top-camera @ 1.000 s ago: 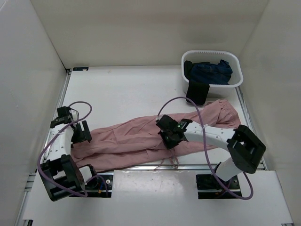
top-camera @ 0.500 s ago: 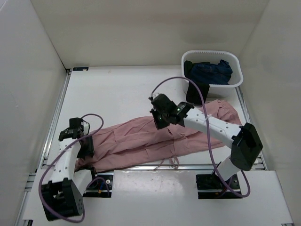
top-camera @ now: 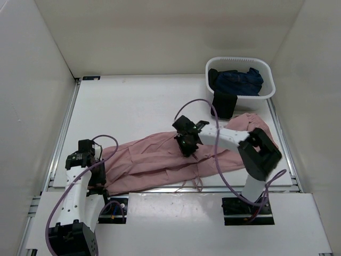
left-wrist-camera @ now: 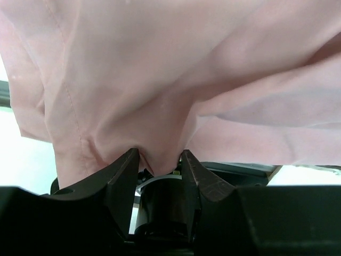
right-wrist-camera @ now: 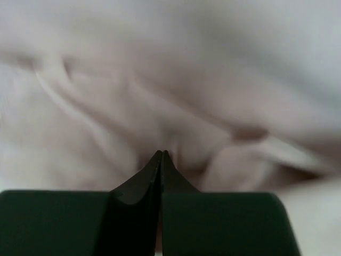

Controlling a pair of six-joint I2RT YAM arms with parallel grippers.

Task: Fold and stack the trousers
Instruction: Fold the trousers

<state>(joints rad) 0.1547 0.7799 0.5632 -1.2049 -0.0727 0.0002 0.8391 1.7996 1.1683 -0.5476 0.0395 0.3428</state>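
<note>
L gripper (left-wrist-camera: 160,156), near-left edge, part open around a fold of the dusty-pink thin-fabric trousers (top-camera: 149,160), which lie spread L-to-R across the white tabletop (top-camera: 133,101); R gripper (top-camera: 188,145) jaws together at their mid-section, hold on cloth indeterminate; white plastic basket (top-camera: 268,92) w/ navy garment (top-camera: 240,81) far right.

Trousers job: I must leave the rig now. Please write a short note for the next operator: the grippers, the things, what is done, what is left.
Left gripper: part open around a bunch of the trousers at their left end.
Right gripper: shut, tips at the trousers' middle; whether it pinches cloth cannot be told.
Trousers: rumpled, lying lengthwise across the table, right end near the basket.
Done: no fold visible.
Left: fold, then stack.
</note>
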